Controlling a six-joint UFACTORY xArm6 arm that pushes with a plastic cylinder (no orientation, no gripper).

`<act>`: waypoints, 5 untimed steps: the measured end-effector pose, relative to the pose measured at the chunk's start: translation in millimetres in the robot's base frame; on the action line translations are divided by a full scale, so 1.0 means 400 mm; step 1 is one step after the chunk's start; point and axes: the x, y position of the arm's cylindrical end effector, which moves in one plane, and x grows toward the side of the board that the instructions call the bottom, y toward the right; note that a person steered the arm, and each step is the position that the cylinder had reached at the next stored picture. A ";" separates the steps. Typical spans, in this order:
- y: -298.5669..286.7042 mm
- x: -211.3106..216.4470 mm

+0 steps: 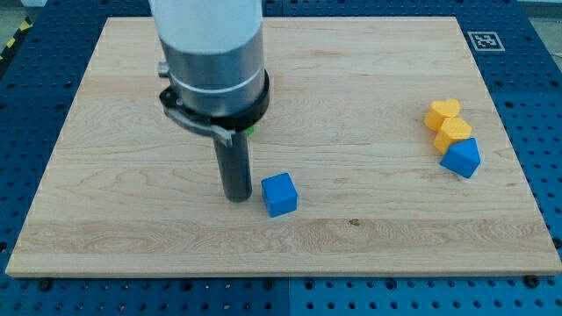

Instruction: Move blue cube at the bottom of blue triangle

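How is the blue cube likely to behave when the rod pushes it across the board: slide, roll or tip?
The blue cube rests on a flat face, so it probably slides rather than rolls. It sits low, so tipping seems unlikely. My tip is just to its left in the view; an off-centre push may turn it.

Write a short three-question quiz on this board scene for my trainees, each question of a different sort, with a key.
1. True or false: my tip is at the view's right of the blue cube.
2. Which block touches the blue triangle? A) blue cube B) an orange block C) none
3. Fill in: to end below the blue triangle, the blue cube must travel toward the view's ____.

Key: 1 false, my tip is just left of it; 2 B; 3 right.
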 end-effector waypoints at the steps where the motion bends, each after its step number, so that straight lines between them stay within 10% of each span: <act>1: 0.087 0.017; 5: 0.205 0.001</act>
